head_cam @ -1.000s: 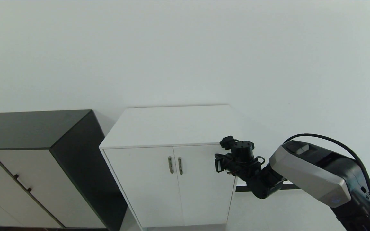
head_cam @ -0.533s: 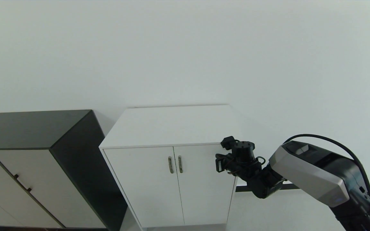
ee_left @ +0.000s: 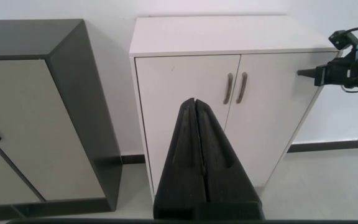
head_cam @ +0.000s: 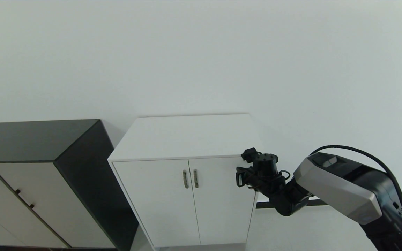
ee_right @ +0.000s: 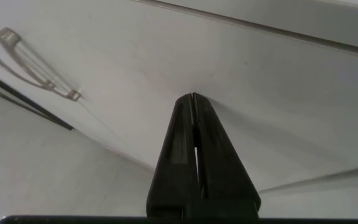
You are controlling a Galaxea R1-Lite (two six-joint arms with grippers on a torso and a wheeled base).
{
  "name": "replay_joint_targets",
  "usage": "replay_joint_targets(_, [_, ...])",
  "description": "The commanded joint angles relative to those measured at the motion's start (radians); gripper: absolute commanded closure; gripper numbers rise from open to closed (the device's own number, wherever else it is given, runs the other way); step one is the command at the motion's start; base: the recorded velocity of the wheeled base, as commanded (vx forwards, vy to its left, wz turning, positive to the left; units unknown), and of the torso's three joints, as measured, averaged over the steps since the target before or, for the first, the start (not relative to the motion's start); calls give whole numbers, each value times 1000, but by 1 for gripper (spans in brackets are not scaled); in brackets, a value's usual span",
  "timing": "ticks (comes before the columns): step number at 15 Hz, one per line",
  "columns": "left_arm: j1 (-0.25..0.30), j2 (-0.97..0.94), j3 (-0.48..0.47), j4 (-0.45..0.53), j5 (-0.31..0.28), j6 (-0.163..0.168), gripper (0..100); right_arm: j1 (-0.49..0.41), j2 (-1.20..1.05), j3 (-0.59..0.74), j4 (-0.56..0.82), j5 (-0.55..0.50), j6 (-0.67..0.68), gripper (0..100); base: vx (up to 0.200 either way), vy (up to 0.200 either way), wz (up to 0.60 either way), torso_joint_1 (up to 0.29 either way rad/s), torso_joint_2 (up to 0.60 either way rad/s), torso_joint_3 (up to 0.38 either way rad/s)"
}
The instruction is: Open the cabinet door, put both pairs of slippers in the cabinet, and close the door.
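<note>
- Left gripper (ee_left: 196,106): fingers pressed together with nothing between them. It hangs well back from the furniture, facing the left door (ee_left: 166,93).
- Right gripper (head_cam: 238,178): fingers also together, nothing held. It sits in front of the upper right corner of the right door (head_cam: 218,205), well to the right of the handles. Whether the tips touch the panel cannot be told.
- Change: over the last second the right gripper has crept slightly to the right, away from the handles. The furniture sits at the same spot throughout, so the camera did not move.
- White two-door cabinet (head_cam: 187,136): stands on the floor against the wall, both doors shut flush. Two slim metal bar handles (head_cam: 185,179) sit side by side at the centre seam, untouched.
- Judgement: the task is at its end, with the door already pushed shut again. The drift brings the gripper no closer to a handle. It will probably go on withdrawing to the right, away from the cabinet.
- Dark grey cabinet with pale drawer fronts (head_cam: 82,157): just left of the white one, no part in the task.
- Plain white wall (head_cam: 201,52): farthest, behind both.
</note>
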Motion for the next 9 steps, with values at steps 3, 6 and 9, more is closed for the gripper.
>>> replay_joint_targets(3, [0,1,0,0,-2,-2,100,9,-144,149,-42,-9,-3,100,0,0,0,0,0,0])
replay_joint_targets(6, [0,-1,0,0,0,-2,100,-5,-256,368,-142,-32,-6,100,0,0,0,0,0,0])
replay_joint_targets(9, [0,1,0,0,0,0,100,-33,-328,551,-261,-78,-8,100,0,0,0,0,0,0])
